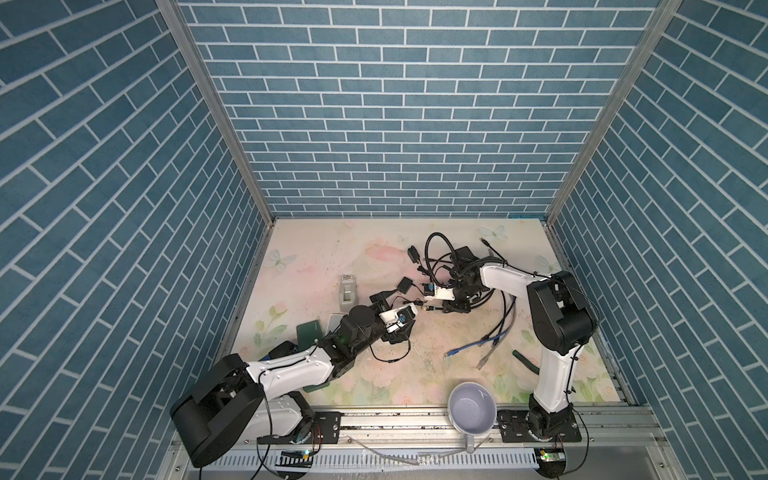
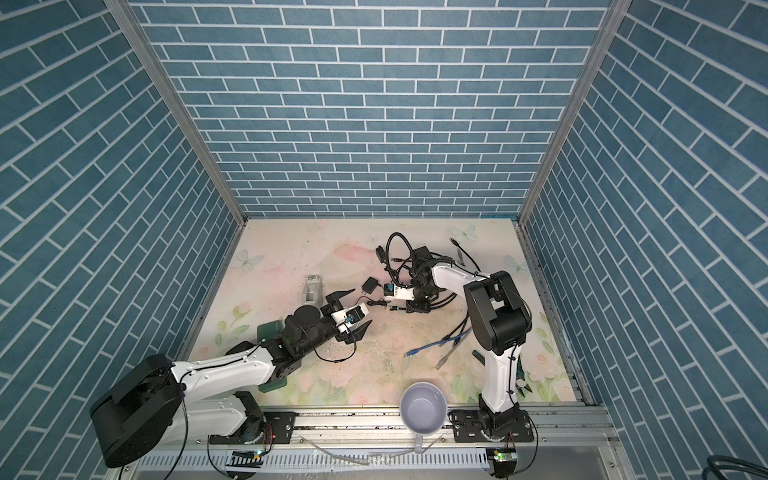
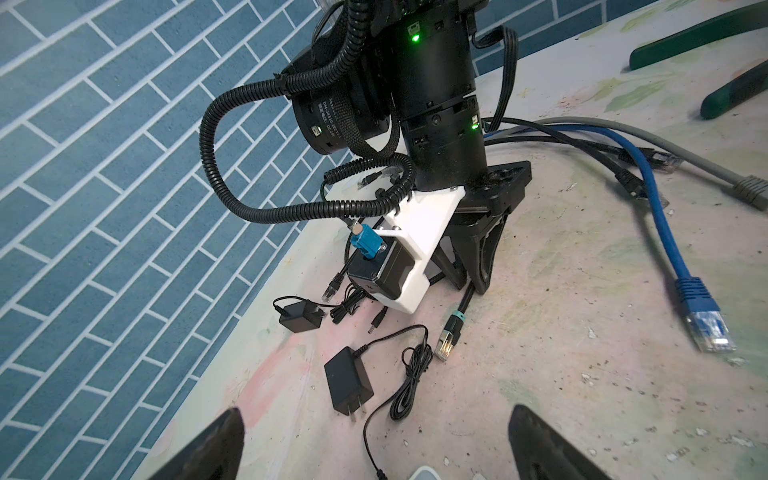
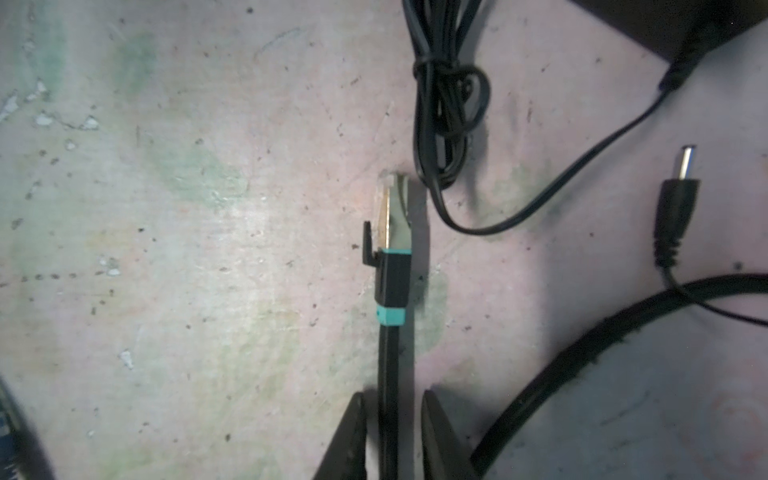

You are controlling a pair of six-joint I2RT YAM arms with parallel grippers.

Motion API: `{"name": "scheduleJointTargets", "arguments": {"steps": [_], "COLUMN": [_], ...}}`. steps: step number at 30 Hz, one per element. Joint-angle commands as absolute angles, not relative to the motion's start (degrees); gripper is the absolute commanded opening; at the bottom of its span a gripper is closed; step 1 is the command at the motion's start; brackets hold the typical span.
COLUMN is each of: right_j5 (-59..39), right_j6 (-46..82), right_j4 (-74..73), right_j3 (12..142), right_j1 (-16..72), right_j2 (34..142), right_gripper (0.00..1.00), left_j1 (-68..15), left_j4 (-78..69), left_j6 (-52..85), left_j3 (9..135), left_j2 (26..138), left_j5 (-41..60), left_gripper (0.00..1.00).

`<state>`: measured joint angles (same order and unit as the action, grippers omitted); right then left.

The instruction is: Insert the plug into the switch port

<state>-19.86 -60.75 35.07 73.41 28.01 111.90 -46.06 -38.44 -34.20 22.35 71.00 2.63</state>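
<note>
Table (image 1: 316, 249): pale floral print, scuffed, speckled with dark flecks. On it: grey box (image 1: 348, 293) left of centre; black power adapter (image 3: 348, 384) with bundled lead, second adapter (image 3: 300, 316) beyond; blue cable (image 3: 695, 296) beside grey cable (image 3: 750, 192); green-handled pliers (image 3: 702, 33) far right; plug (image 3: 445, 343) mid-table, contact unclear
</note>
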Motion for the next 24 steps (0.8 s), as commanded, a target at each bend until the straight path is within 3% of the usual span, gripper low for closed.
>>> {"name": "scheduleJointTargets", "arguments": {"steps": [1, 4, 11, 24], "right_j5": [-18.99, -19.16, -21.56, -30.47], "right_j6": [-64.99, -65.96, -69.64, -70.49], "right_j4": [36.9, 37.43, 38.67, 57.37], "right_j3": [74.94, 75.39, 76.1, 87.69], "right_j1": [28.16, 28.17, 28.08, 27.07], "right_j2": [113.91, 113.99, 112.32, 111.14], "right_gripper": [0.13, 0.0, 0.0, 0.0], "left_j1": [-46.27, -46.23, -46.27, -46.23], "left_j4": [-39.22, -39.29, -37.79, -36.99], "left_j6": [-36.65, -38.37, -43.86, -56.12], "left_j3": [22.52, 23.0, 24.57, 27.12], "left_j2": [71.59, 71.91, 73.75, 77.15], "left_j5": [2.66, 2.51, 3.18, 7.99], "left_gripper": [1.0, 1.0, 0.99, 0.97]}}
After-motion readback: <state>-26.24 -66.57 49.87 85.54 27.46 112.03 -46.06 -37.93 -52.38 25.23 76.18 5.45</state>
